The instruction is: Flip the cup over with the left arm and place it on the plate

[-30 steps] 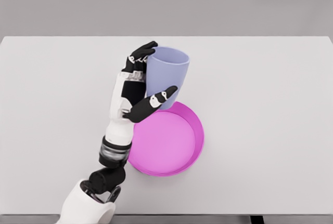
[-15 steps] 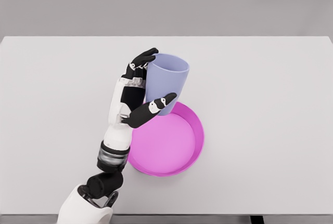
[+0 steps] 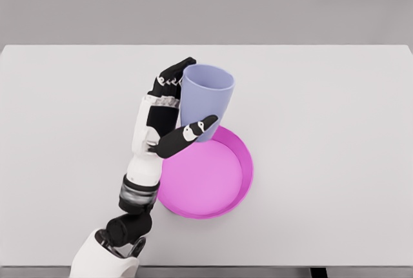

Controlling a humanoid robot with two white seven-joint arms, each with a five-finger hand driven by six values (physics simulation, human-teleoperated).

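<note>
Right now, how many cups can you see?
1. The lilac cup is upright, mouth up, held in the left hand above the far rim of the pink plate. No others show.

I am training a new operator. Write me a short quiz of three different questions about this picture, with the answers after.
1. True or false: the cup has its open mouth facing up.
2. Which hand grasps the cup? A) left hand B) right hand C) neither
3. Fill in: the plate is coloured ____.

Key:
1. True. The rim and the hollow inside show from above.
2. A. The arm comes in from the lower left; fingers curl behind the cup and the thumb crosses its front. No right arm is in view.
3. Pink (magenta). It lies on the white table.
</note>
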